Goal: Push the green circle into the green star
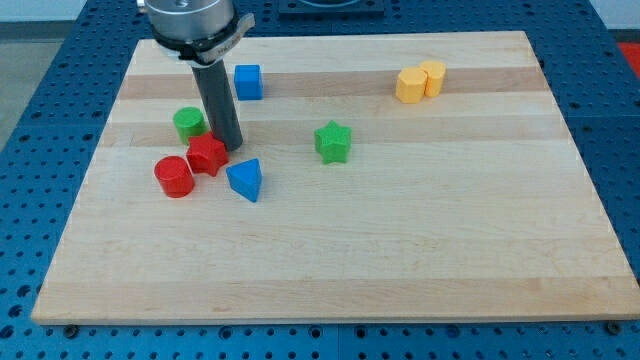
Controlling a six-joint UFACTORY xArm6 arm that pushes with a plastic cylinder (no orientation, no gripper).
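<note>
Done: nothing; your green circle (188, 123) lay well apart from green star (333, 142).
Tool: my tip (230, 147), gripperless rod, holding nothing, perhaps touching red block (208, 155).
Left: whole push.

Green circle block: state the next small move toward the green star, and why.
Probably bring my tip round to the view's left of the green circle block. It now sits between the circle and the green star block, beside the red block, so pushing from here would miss.

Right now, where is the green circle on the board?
The green circle sits in the view's upper left, just left of my tip and above the red blocks, with the green star well off to its right.
</note>
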